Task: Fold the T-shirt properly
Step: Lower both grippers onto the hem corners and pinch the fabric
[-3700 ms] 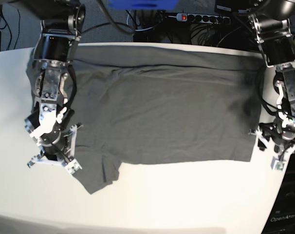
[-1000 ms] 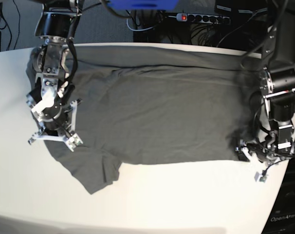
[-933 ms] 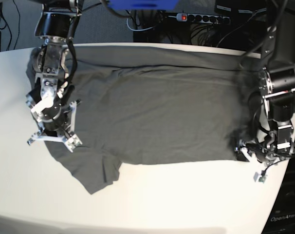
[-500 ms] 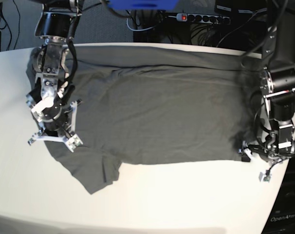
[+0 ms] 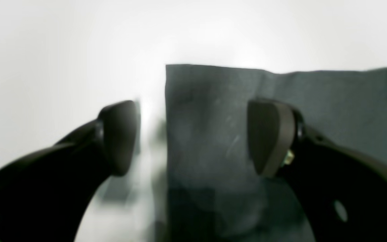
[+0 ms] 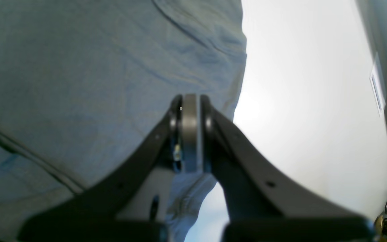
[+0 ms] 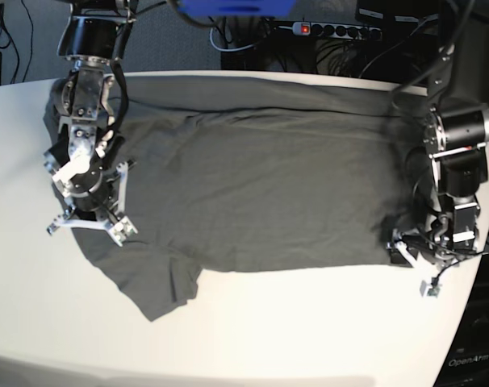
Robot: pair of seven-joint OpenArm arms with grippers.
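Left gripper [image 5: 193, 137] spread wide, T-shirt [image 5: 213, 134] corner between its fingers, right gripper [image 6: 190, 134] pressed together above the cloth, white worktop [image 7: 293, 322] beyond.

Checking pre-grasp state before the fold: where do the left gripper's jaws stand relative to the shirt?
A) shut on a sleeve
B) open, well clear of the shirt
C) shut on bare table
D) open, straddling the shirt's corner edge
D: in the left wrist view the left gripper is wide open, one fingertip over bare table, the other over the T-shirt corner.
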